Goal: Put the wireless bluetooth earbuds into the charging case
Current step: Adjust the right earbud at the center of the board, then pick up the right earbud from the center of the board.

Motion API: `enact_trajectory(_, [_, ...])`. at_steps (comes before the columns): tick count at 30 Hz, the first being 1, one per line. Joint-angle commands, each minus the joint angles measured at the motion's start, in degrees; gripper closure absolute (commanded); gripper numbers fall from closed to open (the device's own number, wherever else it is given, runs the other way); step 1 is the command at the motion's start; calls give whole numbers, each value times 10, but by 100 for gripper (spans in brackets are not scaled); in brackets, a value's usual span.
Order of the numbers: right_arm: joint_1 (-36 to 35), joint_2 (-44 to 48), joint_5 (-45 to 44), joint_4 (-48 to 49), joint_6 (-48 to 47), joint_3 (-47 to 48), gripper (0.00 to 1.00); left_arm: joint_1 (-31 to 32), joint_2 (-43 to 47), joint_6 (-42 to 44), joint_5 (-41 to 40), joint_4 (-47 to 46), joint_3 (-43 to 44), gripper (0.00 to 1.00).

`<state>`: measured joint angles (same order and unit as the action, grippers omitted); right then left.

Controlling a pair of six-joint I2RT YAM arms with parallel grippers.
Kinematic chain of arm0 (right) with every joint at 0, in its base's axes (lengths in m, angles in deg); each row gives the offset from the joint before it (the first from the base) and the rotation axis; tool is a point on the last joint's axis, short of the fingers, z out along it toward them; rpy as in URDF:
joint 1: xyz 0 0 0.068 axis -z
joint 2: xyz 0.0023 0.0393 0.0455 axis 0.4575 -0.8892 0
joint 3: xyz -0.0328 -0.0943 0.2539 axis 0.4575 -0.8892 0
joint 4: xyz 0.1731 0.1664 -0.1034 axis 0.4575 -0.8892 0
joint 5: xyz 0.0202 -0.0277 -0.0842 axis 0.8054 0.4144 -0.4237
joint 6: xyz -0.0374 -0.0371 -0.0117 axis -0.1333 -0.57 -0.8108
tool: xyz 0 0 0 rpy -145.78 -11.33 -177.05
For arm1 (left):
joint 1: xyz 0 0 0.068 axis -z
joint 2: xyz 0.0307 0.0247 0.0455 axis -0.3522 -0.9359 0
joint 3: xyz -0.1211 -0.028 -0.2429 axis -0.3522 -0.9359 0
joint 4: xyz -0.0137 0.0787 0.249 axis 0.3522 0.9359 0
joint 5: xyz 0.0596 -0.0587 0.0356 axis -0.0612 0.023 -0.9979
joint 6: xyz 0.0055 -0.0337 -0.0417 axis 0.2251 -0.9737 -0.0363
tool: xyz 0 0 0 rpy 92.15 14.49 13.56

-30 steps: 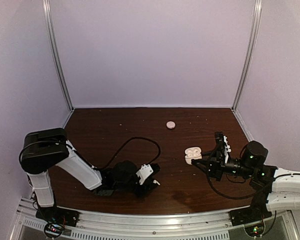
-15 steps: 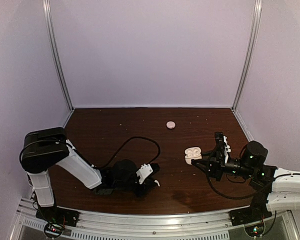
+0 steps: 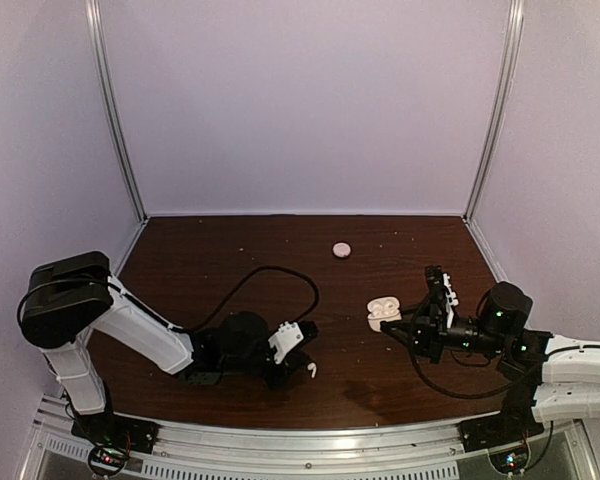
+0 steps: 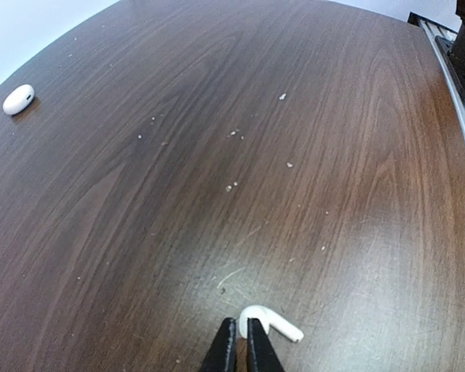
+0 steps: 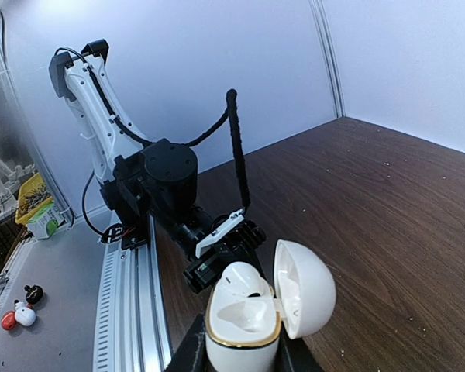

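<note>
One earbud [image 4: 271,325] remains out | left fingers [image 4: 231,342] have just clenched on its head, bottom centre, on tabletop [image 4: 217,155] | right fingers [image 3: 408,326] grasp the open charging case [image 5: 244,329], right of centre overhead | you may not yet lift and carry across.

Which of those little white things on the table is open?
The case clamped in the right pincer: its lid stands swung open on its hinge. The earbud and the round disc have no lid.
</note>
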<state>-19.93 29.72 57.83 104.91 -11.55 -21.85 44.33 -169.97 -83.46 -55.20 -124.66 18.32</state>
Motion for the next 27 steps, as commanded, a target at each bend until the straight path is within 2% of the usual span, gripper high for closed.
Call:
enact_trajectory(1, [3,0,9,20,-1,2,100,-3,15,5,-25,-8,-9,93])
enact_trajectory(5, [3,1,9,14,-2,4,100,-3,14,-19,-28,56,24,83])
enact_trajectory(9, [3,9,4,2,2,9,100,-3,30,-83,-17,153,62,77])
enact_trajectory(13, [3,20,-6,-17,8,19,100,-3,52,-193,-15,283,118,70])
enact_trajectory(15, [3,21,-12,-27,11,25,100,-3,54,-276,-15,345,154,66])
enact_trajectory(18, [3,20,-17,-37,13,31,100,-3,43,-371,-11,449,217,67])
enact_trajectory(22, [3,27,-22,-47,14,32,100,-3,15,-450,-11,568,292,67])
enact_trajectory(27, [3,48,-29,-63,10,31,100,-2,-7,-519,25,627,328,66])
